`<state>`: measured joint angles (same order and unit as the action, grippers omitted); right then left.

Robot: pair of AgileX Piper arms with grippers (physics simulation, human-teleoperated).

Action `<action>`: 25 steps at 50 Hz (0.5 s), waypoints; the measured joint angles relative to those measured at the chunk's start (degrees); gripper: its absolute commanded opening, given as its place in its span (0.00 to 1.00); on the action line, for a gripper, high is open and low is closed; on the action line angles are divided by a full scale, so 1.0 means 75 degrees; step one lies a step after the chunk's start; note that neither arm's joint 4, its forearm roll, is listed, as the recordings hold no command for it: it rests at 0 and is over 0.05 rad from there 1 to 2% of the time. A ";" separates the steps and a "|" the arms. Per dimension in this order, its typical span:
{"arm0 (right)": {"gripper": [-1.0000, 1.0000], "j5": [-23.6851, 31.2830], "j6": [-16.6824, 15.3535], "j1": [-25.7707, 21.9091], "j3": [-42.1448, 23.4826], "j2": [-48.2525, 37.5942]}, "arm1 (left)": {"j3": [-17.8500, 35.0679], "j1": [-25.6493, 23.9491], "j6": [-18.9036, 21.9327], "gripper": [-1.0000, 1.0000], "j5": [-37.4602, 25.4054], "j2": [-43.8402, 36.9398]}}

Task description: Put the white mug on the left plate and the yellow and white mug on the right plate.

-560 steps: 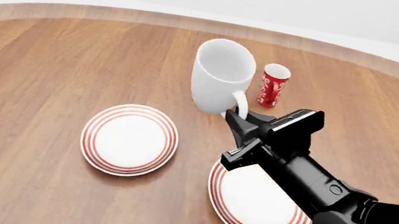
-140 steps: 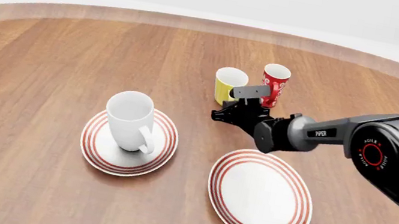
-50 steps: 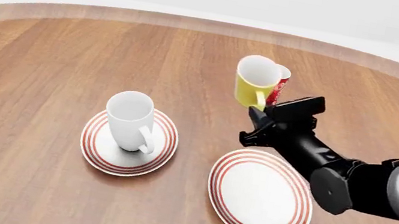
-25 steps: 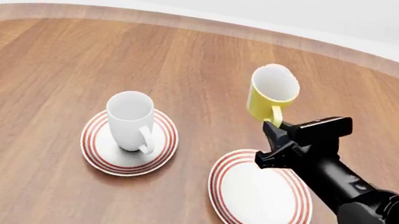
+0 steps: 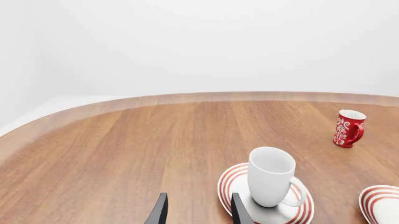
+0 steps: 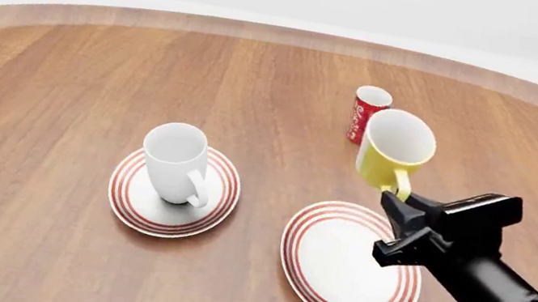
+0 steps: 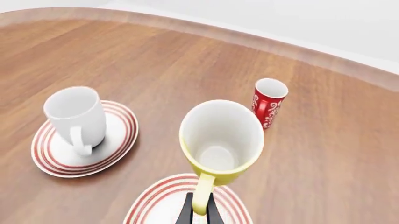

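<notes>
Change: the yellow and white mug is now riding nearer and further right than half a second back, uncovering the red cup behind it, and the right gripper is drawing back toward the near edge with it.
Table: the rectangular wooden table is looking smooth and level, with a pale raised rim running along its far edge; plain white walls are closing the room in behind it.
Right arm: the claw is clenching the yellow handle from below, its two fingers pinching either side of the loop, and the mug is hanging upright in the air over the far edge of the right plate, not touching it.
Left arm: the left gripper is idling low at the near left, its fingers standing apart with nothing between them.
White mug: the white mug is standing upright on the left plate, so that half appears done.
Handling: the yellow mug is probably stiff, glazed and chippable; being held by the handle alone, it could be swinging or slipping, so a slow, level lowering seems wise.
Grip point: the handle loop is looking like the only sure hold, since the body is wide and slick.
Red cup: it is standing far right, well apart from both plates.
</notes>
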<state>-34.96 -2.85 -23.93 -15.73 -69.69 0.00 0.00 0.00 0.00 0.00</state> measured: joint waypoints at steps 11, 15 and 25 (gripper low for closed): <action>0.00 0.0287 -0.0012 -0.0002 0.0433 0.0699 | 0.0000 0.0000 0.0000 1.00 0.0000 0.0000; 0.00 0.0412 -0.0011 -0.0017 0.0589 0.0962 | 0.0000 0.0000 0.0000 1.00 0.0000 0.0000; 0.00 0.0710 0.0007 -0.0051 0.0991 0.1604 | 0.0000 0.0000 0.0000 1.00 0.0000 0.0000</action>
<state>-29.64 -2.79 -24.31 -8.30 -57.66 0.00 0.00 0.00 0.00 0.00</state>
